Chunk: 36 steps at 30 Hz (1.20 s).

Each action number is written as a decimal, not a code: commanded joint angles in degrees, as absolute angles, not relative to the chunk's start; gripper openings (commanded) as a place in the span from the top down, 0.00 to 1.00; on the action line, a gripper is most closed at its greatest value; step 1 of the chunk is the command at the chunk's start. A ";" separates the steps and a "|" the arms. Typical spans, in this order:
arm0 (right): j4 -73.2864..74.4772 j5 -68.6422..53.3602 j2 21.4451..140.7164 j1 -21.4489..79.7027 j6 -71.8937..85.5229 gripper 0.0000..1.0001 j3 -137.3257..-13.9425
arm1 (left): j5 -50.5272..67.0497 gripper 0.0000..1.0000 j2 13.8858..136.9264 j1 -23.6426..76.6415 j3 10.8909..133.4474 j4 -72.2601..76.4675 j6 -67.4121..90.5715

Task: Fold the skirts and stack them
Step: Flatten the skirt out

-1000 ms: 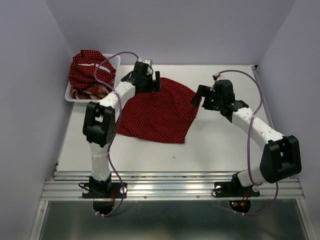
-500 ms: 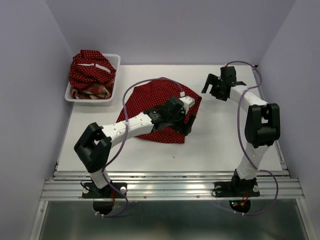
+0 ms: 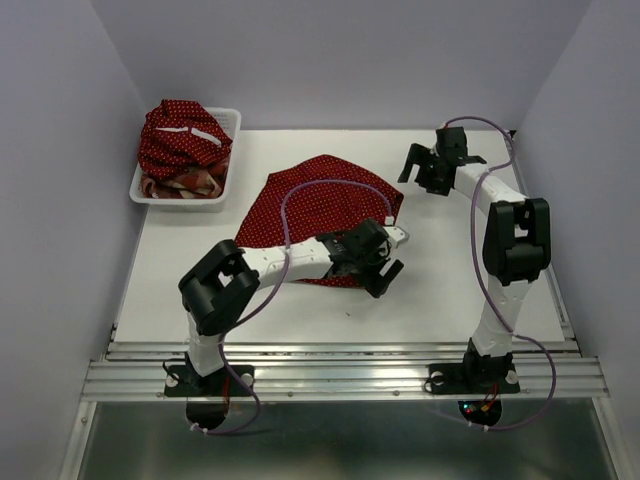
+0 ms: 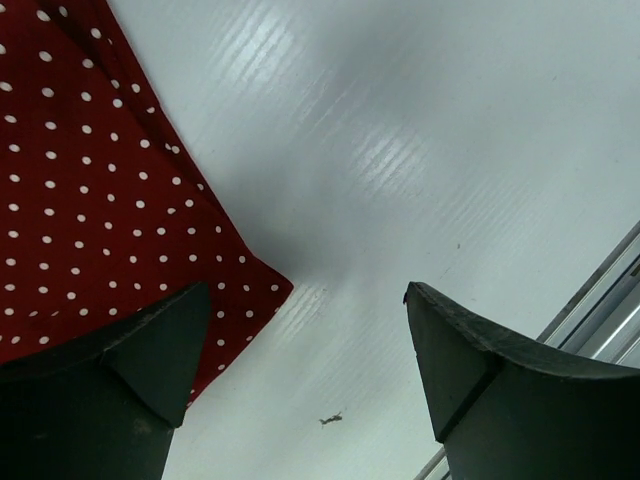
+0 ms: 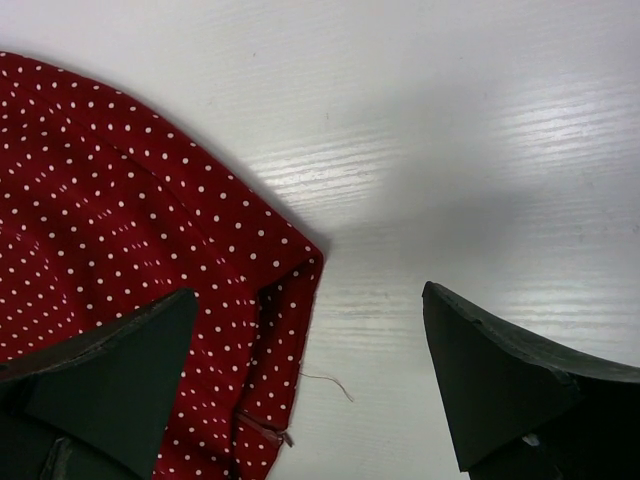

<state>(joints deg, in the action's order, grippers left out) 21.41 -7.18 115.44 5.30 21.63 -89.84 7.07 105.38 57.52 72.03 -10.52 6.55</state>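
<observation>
The white table [image 3: 450, 280] carries one dark red polka-dot skirt [image 3: 320, 205] spread flat near its middle, opened out so its edges can be reached for folding. At the far left, the white mesh basket [image 3: 180, 197] holds a second polka-dot skirt [image 3: 180, 140] bundled on top of the plaid skirt [image 3: 185, 182], both waiting their turn. The left gripper [image 4: 308, 292] reaches across to the spread skirt's near right corner, its jaws apart and holding nothing, one finger over the cloth and the other over bare table. It looks lined up to pinch that corner. The right gripper [image 5: 310, 292] hangs at the far right corner, likewise released and empty, straddling the edge where a zip [image 5: 262, 428] shows. A loose thread [image 5: 328, 385] trails just beside it. No fold has been made yet.
</observation>
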 commanded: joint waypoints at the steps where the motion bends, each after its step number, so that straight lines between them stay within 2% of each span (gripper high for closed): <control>1: 21.80 -7.91 116.98 5.45 20.74 0.00 -92.46 | 9.48 0.14 106.61 58.53 74.44 -10.72 3.96; 9: 22.06 -8.26 117.60 5.45 20.57 0.00 -92.99 | 0.97 0.19 110.47 59.33 74.00 -12.92 3.52; 11: 22.06 -8.70 117.60 5.45 20.48 0.00 -92.64 | 0.70 0.24 111.44 59.33 74.18 -12.92 3.16; 13: 22.06 -8.88 117.60 5.45 20.39 0.00 -92.37 | 0.97 0.38 111.62 59.24 74.09 -12.83 3.16; 16: 21.97 -9.05 117.33 5.45 20.04 0.00 -91.85 | 0.62 0.51 111.18 59.33 72.08 -12.22 3.51; 18: 21.97 -9.84 117.42 5.45 19.60 0.00 -91.93 | -2.45 0.81 111.09 59.33 71.11 -11.17 4.21; 19: 21.97 -10.63 117.68 5.45 19.34 0.00 -92.28 | -3.77 1.00 111.27 59.07 70.41 -10.99 4.48; 27: 22.41 -14.06 119.44 6.67 17.40 0.00 -93.16 | -3.34 1.00 107.23 58.36 69.87 -8.35 5.63; 36: 22.76 -4.92 124.01 8.53 14.68 0.00 -95.10 | -1.84 1.00 104.41 58.36 70.49 -9.67 5.10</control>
<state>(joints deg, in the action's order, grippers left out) 22.59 -8.88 121.89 8.03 17.17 -92.29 -1.58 108.90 58.48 70.96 -9.04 5.41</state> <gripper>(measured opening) 0.996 0.037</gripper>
